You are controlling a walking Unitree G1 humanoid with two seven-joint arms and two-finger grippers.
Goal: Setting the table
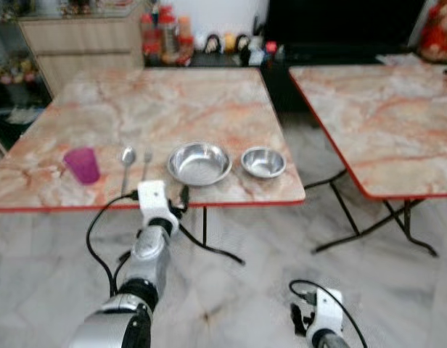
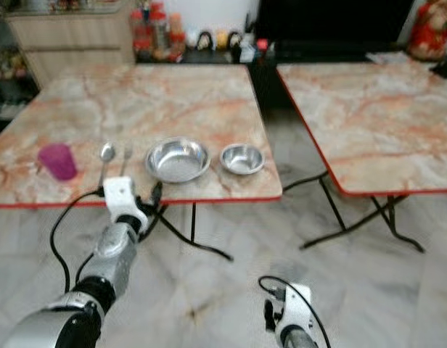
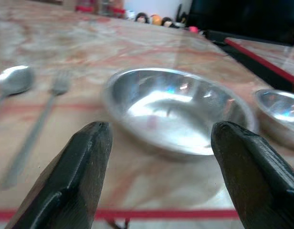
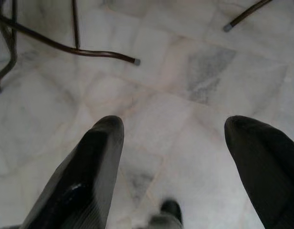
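Marble-patterned worktop [image 1: 136, 109] with a red edge carries the whole setting in a row near its front edge. From left: a purple cup [image 1: 82, 164], a spoon [image 1: 127, 165], a fork [image 1: 146, 164], a large steel bowl [image 1: 199, 163] and a small steel bowl [image 1: 263, 162].

My left end effector [image 3: 156, 176] hovers at the front edge, its fingers well apart and empty, aimed at the large steel bowl with the fork and spoon off to one side of it.

Orientation: spoon and fork lie flat and side by side, close but not touching. Each long axis runs front to back across the worktop. The spoon's bowl and the fork's tines point away from me; the handles point toward the front edge.

Risks, in my judgement:
- The large steel bowl is smooth with a low sloping wall; a pinch on its rim could slip or tip it.
- The handle ends lie close to the front edge, so a sideways brush could slide either utensil off onto the floor.
- Both bowls sit just beside each other; pushing one could knock the other.
- The cable looping from my left wrist hangs near the edge and could catch on it.

My right end effector [image 4: 171, 162], fingers spread and empty, hangs low over the marble floor [image 4: 194, 71], idle.
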